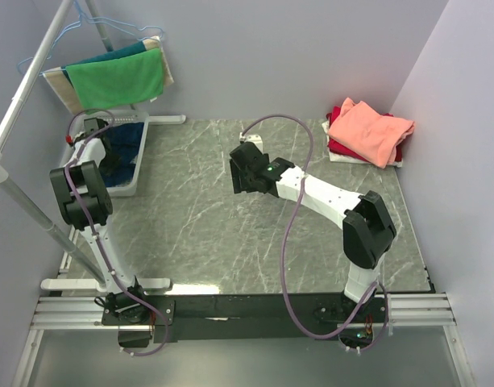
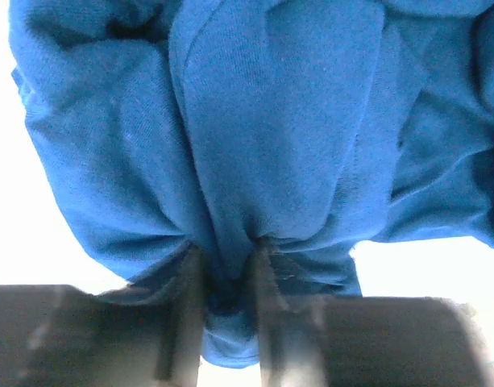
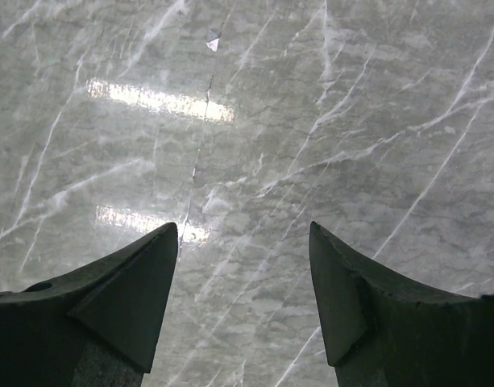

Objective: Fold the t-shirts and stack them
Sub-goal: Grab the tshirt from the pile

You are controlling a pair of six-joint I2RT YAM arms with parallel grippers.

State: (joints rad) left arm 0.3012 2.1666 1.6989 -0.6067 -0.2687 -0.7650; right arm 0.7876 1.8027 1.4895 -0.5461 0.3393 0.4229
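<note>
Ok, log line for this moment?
left pincer: shut on blue t-shirt at basket | right pincer: open over table | stack: salmon-pink t-shirt on red t-shirt, far right

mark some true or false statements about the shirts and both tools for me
1. The left tool is shut on blue t-shirt fabric. True.
2. The right tool holds a shirt. False: it is open and holds nothing, above the marble table.
3. The salmon-pink t-shirt lies folded on top of the red t-shirt at the far right. True.
4. The green cloth lies flat on the table. False: it hangs up at the far left.
</note>
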